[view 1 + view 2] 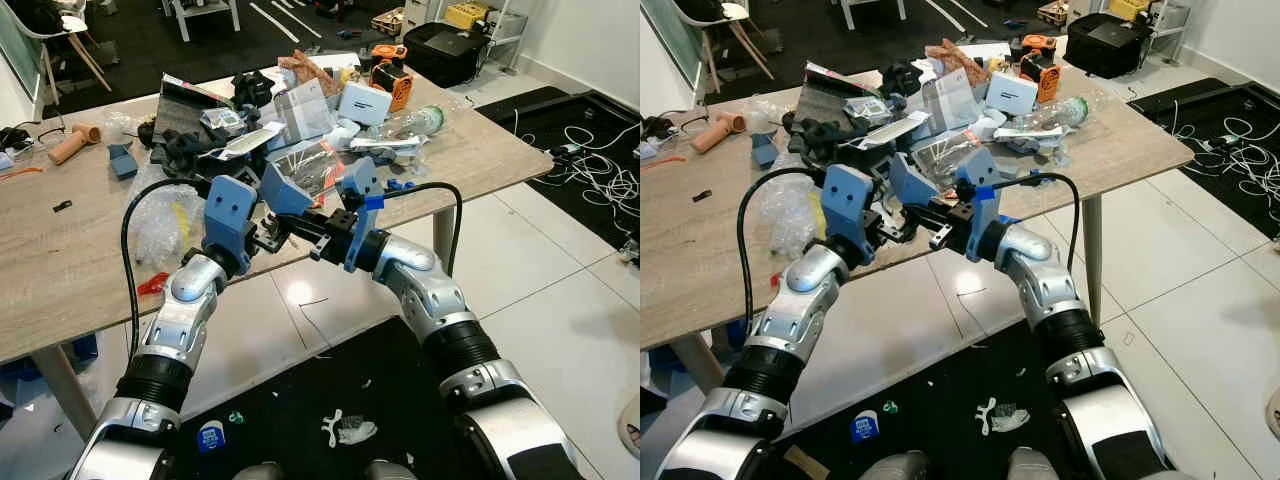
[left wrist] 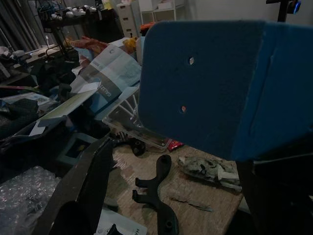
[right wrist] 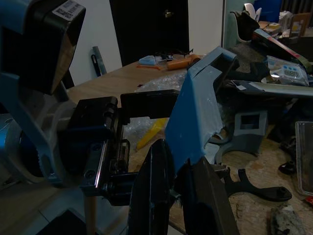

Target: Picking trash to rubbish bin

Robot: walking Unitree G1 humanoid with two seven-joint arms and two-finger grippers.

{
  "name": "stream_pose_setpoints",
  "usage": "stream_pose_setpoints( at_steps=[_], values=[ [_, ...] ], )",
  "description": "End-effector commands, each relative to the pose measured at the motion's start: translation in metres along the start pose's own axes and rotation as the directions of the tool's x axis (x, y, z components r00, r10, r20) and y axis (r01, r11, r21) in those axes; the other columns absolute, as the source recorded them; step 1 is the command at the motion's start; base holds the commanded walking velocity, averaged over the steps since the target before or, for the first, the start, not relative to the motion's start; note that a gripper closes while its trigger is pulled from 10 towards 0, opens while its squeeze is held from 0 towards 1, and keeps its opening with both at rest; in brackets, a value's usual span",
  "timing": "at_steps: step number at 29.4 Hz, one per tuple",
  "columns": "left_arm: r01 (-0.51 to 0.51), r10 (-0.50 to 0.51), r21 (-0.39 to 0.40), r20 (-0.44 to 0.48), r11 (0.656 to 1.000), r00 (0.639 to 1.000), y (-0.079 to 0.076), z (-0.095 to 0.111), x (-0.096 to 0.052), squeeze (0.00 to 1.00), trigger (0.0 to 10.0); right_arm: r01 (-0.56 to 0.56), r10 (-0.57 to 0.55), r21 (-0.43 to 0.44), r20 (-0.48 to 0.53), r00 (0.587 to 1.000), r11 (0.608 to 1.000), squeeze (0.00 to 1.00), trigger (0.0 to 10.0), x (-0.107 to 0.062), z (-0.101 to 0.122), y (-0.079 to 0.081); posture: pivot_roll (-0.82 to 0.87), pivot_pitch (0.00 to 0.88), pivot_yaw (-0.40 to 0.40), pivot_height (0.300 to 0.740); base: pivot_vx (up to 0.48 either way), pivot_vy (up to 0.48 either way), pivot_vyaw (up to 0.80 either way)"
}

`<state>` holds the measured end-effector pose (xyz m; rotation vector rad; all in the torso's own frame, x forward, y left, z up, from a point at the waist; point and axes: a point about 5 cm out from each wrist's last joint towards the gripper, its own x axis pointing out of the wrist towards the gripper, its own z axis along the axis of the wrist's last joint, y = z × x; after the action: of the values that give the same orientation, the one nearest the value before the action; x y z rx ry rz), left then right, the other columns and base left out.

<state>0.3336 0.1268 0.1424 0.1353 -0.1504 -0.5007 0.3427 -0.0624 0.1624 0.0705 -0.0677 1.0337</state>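
Both grippers, left (image 1: 272, 238) and right (image 1: 300, 232), meet at the table (image 1: 60, 270) edge; right finger state: closed on a piece. Trash pile (image 1: 300, 125) sits just beyond on the tabletop. Step looks past the grasp; the right gripper already holds a blue plastic piece.

The left hand (image 1: 268, 238) and right hand (image 1: 305, 240) meet at the table (image 1: 70, 270) edge; the right hand holds a blue plastic piece. The trash pile (image 1: 300, 120) overlaps itself. The table's left end is cropped.
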Motion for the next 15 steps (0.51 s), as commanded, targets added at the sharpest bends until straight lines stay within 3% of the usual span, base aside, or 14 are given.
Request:
stream_pose_setpoints(
  at_steps=[1, 15],
  values=[
    [-0.01, 0.01, -0.006, 0.02, 1.0, 1.0, 0.0045, 0.0038, -0.0015, 0.0, 10.0, 0.003, -0.003, -0.001, -0.01, 1.0, 1.0, 0.0, 10.0, 0.0016, 0.0, -0.0006, -0.04, 0.0, 0.057, 0.74, 0.0, 0.0, 0.0],
    [-0.005, 0.005, -0.012, 0.029, 1.0, 1.0, 0.0025, 0.0047, 0.0039, 0.0, 10.0, 0.013, -0.013, 0.004, -0.016, 1.0, 1.0, 0.0, 10.0, -0.0009, 0.0004, -0.0061, -0.03, 0.0, 0.017, 0.74, 0.0, 0.0, 0.0]
  ],
)
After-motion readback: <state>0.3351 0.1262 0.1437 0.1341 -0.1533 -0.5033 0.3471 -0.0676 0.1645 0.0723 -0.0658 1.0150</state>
